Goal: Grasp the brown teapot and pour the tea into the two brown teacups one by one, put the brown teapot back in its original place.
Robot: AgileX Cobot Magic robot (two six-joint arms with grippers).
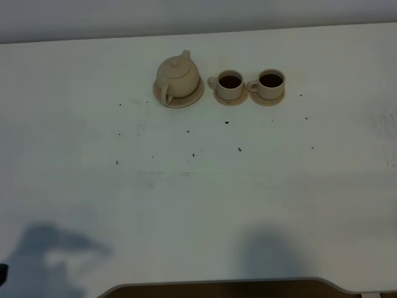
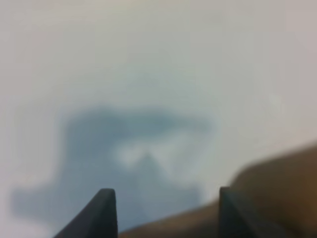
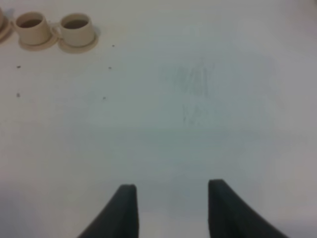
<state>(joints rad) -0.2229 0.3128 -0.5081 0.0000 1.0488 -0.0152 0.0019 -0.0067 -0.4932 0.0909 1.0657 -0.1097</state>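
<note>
Left wrist view blurred; left hand (image 2: 162,210) fingertips only; no saucer in view.
</note>
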